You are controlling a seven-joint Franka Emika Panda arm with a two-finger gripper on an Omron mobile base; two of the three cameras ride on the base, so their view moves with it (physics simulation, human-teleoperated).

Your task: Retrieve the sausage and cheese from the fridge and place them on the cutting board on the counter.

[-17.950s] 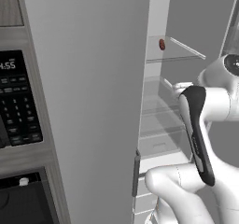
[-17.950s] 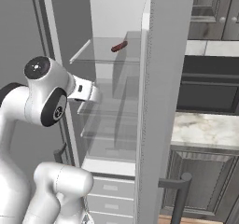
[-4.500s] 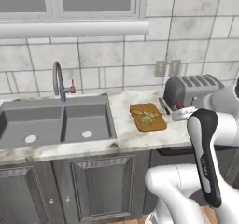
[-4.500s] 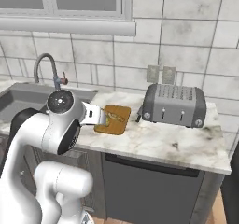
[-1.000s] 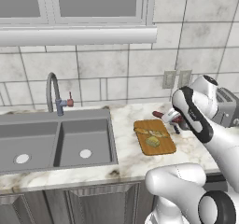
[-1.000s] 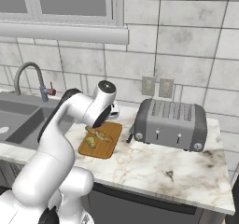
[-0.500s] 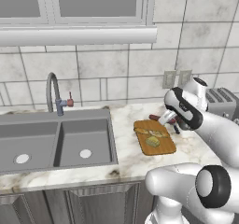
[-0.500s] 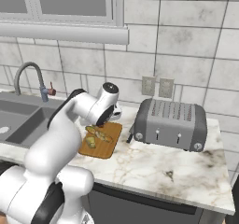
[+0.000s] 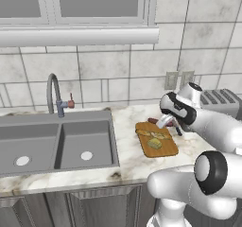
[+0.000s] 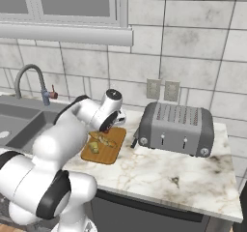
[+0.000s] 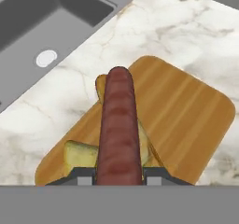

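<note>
Gripper (image 11: 119,181) clamped on sausage (image 11: 119,129) around its middle, over board (image 11: 186,111) and cheese (image 11: 77,153). Probably light, firm, slick-skinned; mid-length hold likely steadier against swivelling.

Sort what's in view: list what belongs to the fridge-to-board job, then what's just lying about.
Job:
sausage, held in the shut tool over the board
cheese on the board
cutting board
counter

Lying about:
toaster
sink
faucet
</note>
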